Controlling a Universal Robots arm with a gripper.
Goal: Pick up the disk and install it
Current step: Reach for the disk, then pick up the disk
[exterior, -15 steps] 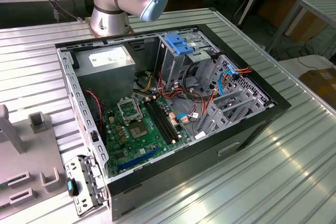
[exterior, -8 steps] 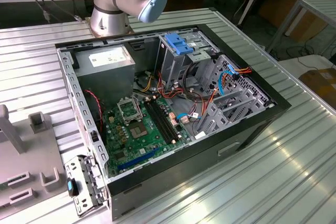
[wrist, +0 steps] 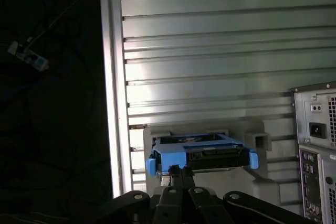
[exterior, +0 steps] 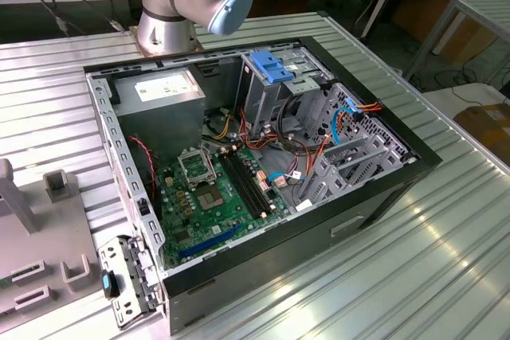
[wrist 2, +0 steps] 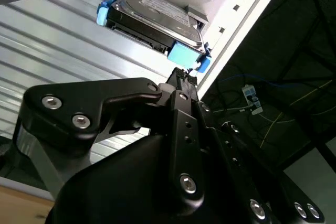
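A: Disk loc?
B: Disk point(wrist: 202, 150) w/ blue rail stands on edge in grey holder point(wrist: 258, 141) on ribbed table point(wrist: 210, 51), near PC case point(wrist: 315, 145) rear, outside it.
A: Gripper?
B: Gripper point(wrist: 179, 170) tips pressed together, nothing between them, above disk's end farther from case.

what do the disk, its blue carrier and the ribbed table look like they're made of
The disk: metal by the look, a silver-grey casing with a dull sheen and a pale label on one side. Its blue carrier: likely plastic, given the uniform bright colour and smooth moulded corners. The table top: probably aluminium or a similar metal, in ribbed panels with a brushed, reflective shine.
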